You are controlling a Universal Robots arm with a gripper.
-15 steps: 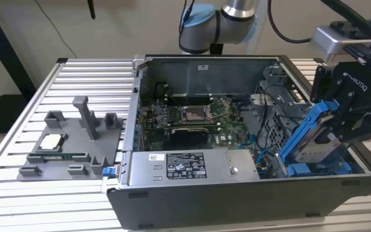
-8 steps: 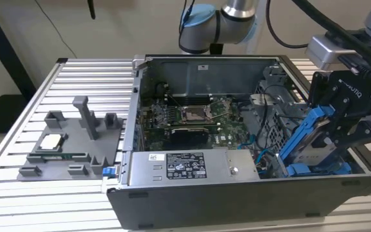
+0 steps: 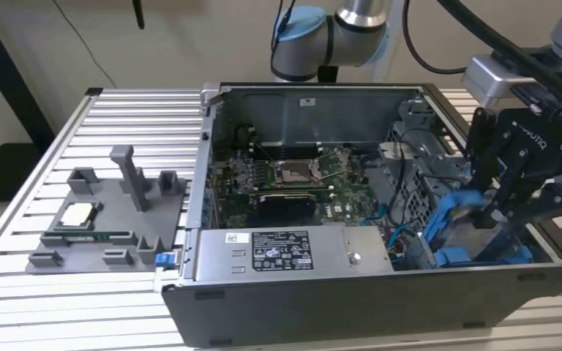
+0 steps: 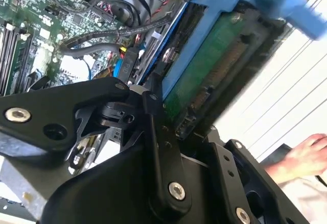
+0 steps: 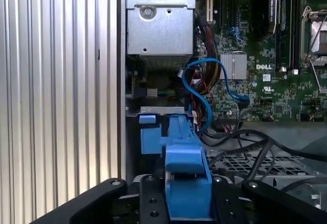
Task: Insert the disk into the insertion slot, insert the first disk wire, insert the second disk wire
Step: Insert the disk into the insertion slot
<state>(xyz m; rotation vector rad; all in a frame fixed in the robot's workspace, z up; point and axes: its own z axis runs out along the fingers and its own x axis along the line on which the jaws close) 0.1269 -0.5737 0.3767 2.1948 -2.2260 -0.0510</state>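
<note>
One gripper (image 3: 511, 219) clamps the disk (image 4: 219, 60) inside the computer case (image 3: 359, 314); likely stiff, weighty, fragile, best gripped by its blue frame.

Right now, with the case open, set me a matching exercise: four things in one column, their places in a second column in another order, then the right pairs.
Things
1. disk
2. silver box
3. processor socket
4. grey tray

Places
A. on the table outside the case, at the exterior view's left
B. in the middle of the green board
C. in the gripper, at the case's end on the exterior view's right
D. along the case wall nearest the exterior view's camera

Pairs: 1-C, 2-D, 3-B, 4-A
</note>
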